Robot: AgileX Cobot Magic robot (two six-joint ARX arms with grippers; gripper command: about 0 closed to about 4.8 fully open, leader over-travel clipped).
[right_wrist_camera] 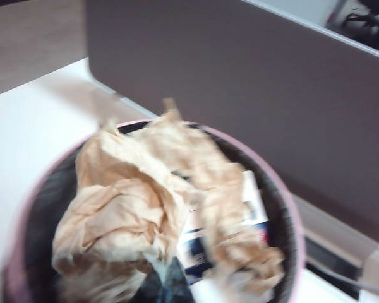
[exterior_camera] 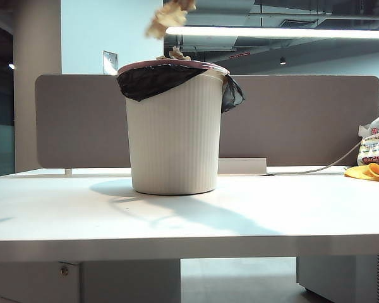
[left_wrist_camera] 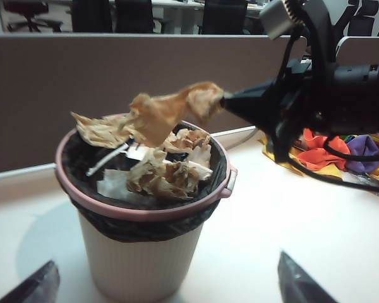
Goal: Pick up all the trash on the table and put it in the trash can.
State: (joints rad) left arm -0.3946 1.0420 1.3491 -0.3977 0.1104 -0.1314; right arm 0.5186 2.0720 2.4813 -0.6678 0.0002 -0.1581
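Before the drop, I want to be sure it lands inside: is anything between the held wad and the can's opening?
Nothing visible. The right claw, shut on the wad, holds it above the can, whose mouth is uncovered, with only earlier trash inside. The open left claw is beside the can.

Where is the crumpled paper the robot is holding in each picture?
Exterior view: the held paper wad hangs at the top edge, above the trash can.
Left wrist view: it hangs over the bin, pinched by the right gripper.
Right wrist view: it fills the middle, above the bin.
Shared landmark: the bin's pink rim.
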